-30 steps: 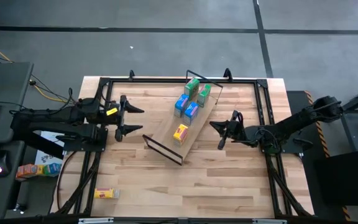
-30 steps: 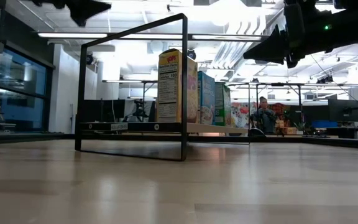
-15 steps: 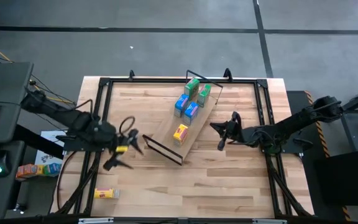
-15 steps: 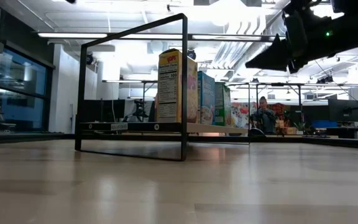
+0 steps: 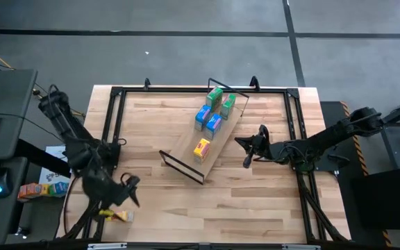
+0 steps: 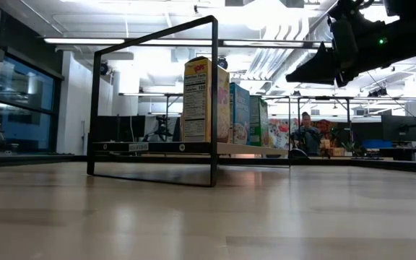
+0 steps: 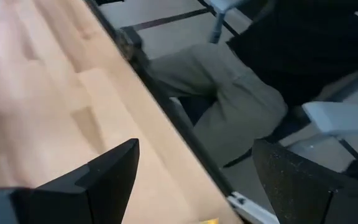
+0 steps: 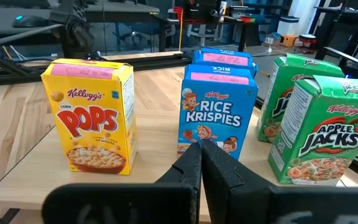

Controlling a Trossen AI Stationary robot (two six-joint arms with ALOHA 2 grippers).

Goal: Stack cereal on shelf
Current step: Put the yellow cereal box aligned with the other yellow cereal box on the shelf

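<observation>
The shelf (image 5: 186, 154) is a light-wood board with black wire ends, lying aslant at the table's middle. Five cereal boxes stand upright on it: two green (image 5: 214, 96), two blue (image 5: 203, 117) and one yellow (image 5: 201, 148). A second yellow box (image 5: 121, 217) lies flat on the table near the near left corner. My left gripper (image 5: 120, 201) hovers over that box, open and tipped down; only a yellow sliver (image 7: 207, 220) shows in its wrist view. My right gripper (image 5: 245, 149) hangs shut in the air right of the shelf, facing the boxes (image 8: 216, 115).
A black metal frame (image 5: 113, 118) runs along the table's edges. Beyond the near edge a person's leg in light trousers (image 7: 229, 106) shows. Another person (image 6: 309, 133) sits far behind the table. Bare wood lies between the shelf and the near edge.
My left arm has swung from the far left part of the table toward the near edge, dropping and tipping down until its gripper hangs over the lying yellow box. Its fingers stayed open. The boxes and the shelf have not moved.
</observation>
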